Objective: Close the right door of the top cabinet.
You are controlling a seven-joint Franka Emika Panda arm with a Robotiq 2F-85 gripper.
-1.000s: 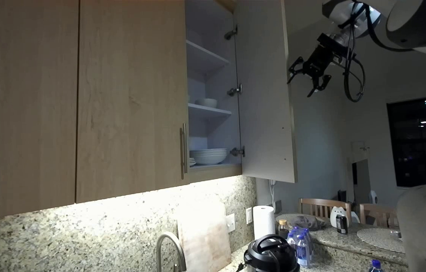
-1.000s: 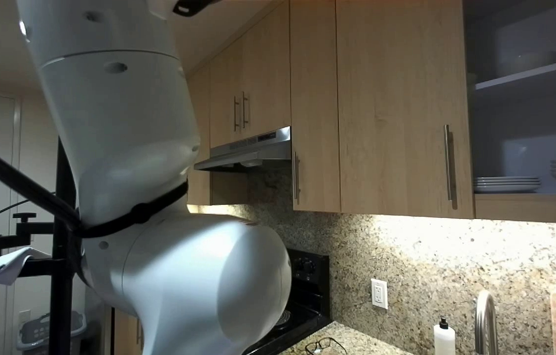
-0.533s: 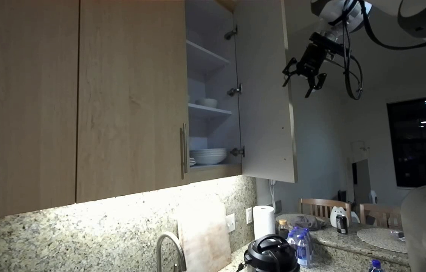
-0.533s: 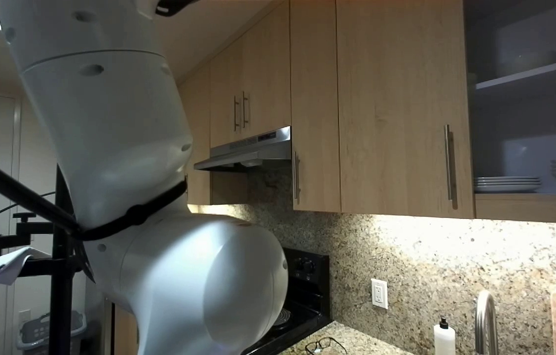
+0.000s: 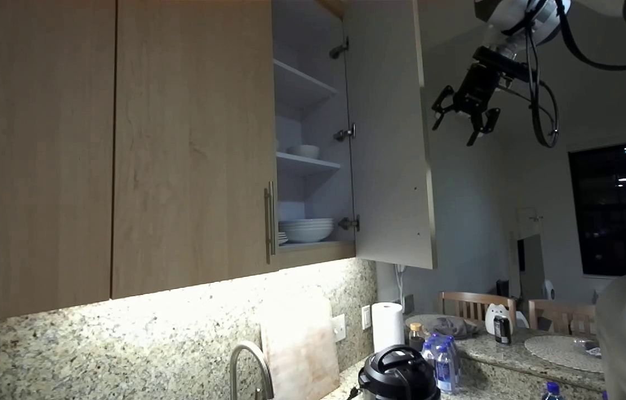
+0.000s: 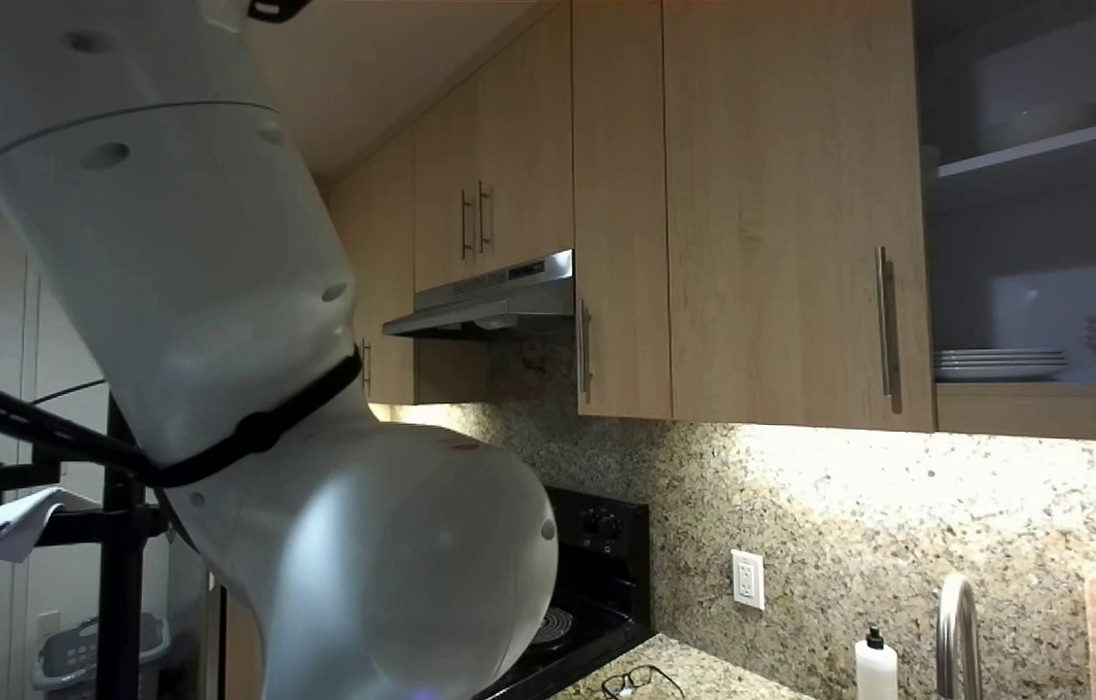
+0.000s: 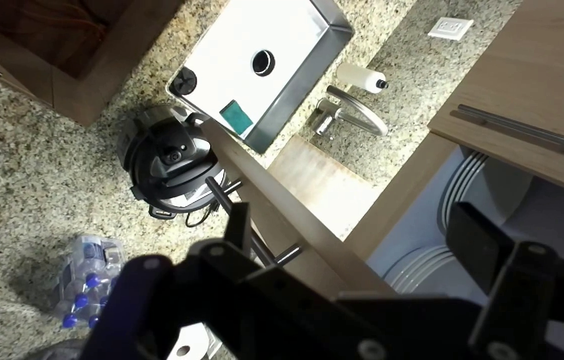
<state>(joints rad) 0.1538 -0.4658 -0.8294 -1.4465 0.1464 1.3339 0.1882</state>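
Your cab. (image 5: 315, 254), in an exterior view: R door (image 5: 391, 166) at R; L door (image 5: 193, 144) at L. In cab.: bowl (image 5: 303, 151) on lower shelf (image 5: 310, 163); bowl stack (image 5: 307, 230) on cab. floor (image 5: 340, 242); plates (image 6: 999, 366) L of stack. Below: faucet (image 5: 261, 361); cutting board (image 5: 300, 344) to its R; cooker (image 5: 400, 372) R of board; btls. (image 5: 442, 364) R of cooker. Your gripper (image 5: 452, 136): R of R door.

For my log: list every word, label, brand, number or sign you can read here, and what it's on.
No text is readable in any view.
Water bottle: label too small to read.
Black can: markings too small and blurred.
Range hood: any lettering on its front too small.
Black-lidded cooker: no legible words.
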